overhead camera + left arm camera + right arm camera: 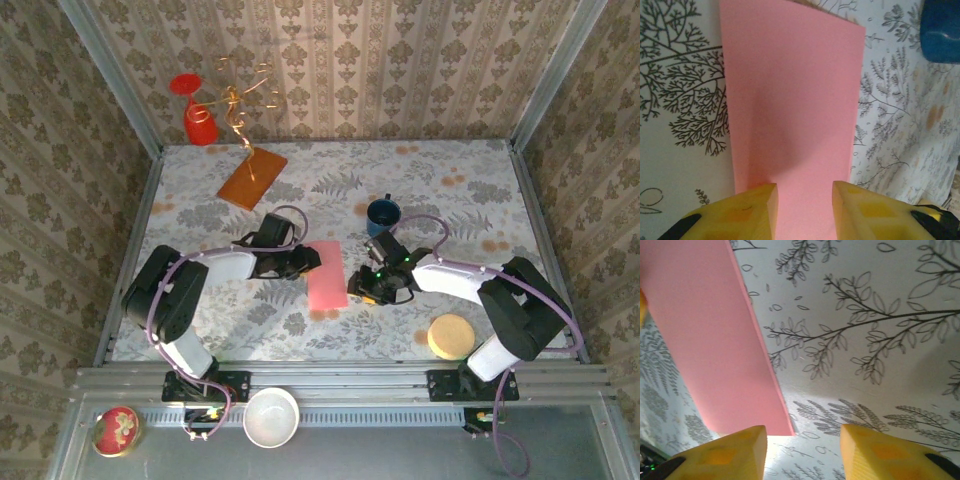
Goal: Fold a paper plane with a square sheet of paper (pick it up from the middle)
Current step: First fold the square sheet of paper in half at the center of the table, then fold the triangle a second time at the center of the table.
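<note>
The sheet of paper (327, 273) is pink and lies flat on the patterned cloth as a narrow upright rectangle, between the two arms. My left gripper (312, 262) reaches its left long edge. In the left wrist view the paper (790, 100) runs away from my left gripper (805, 200), whose yellow fingers stand apart over it, open. My right gripper (355, 287) sits just right of the paper's lower part. In the right wrist view the paper (705, 340) ends in a corner close to the left finger of my right gripper (802, 445), open with bare cloth between the fingers.
A blue cup (383, 213) stands just behind the right gripper. An orange-brown board (252, 178) lies at the back left, by a red goblet (197, 115) and gold wire curls (240, 100). A yellow disc (450, 336) sits near the front right. A white bowl (271, 416) rests on the front rail.
</note>
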Robot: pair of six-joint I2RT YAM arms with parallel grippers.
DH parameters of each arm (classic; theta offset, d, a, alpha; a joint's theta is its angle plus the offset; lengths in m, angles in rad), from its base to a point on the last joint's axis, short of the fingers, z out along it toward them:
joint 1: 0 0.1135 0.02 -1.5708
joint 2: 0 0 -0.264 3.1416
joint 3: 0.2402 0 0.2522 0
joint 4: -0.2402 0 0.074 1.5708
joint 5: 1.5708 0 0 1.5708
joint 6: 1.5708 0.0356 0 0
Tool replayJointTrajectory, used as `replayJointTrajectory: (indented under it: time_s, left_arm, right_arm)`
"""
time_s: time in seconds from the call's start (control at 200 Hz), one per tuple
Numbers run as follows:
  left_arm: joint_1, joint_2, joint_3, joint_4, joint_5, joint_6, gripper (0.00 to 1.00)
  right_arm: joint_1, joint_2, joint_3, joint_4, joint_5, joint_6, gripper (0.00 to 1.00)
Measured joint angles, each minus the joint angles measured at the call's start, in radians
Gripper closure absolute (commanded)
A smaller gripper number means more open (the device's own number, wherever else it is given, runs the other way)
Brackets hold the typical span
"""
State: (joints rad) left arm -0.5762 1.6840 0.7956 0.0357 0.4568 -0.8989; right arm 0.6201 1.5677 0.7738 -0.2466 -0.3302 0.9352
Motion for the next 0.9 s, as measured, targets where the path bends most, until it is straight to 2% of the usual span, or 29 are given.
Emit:
replayJointTrajectory:
  time_s: [0.38, 0.9]
  left_arm:
    - [0.0, 0.051, 0.052, -0.078, -0.011, -0.002, 0.66]
    - [0.0, 0.054, 0.052, -0.079, -0.012, -0.026, 0.66]
  right_arm:
    - [0.011, 0.005, -0.003, 0.03, -0.056, 0.004, 0.58]
    - [0.023, 0.065, -0.023, 0.102, -0.143, 0.005, 0.67]
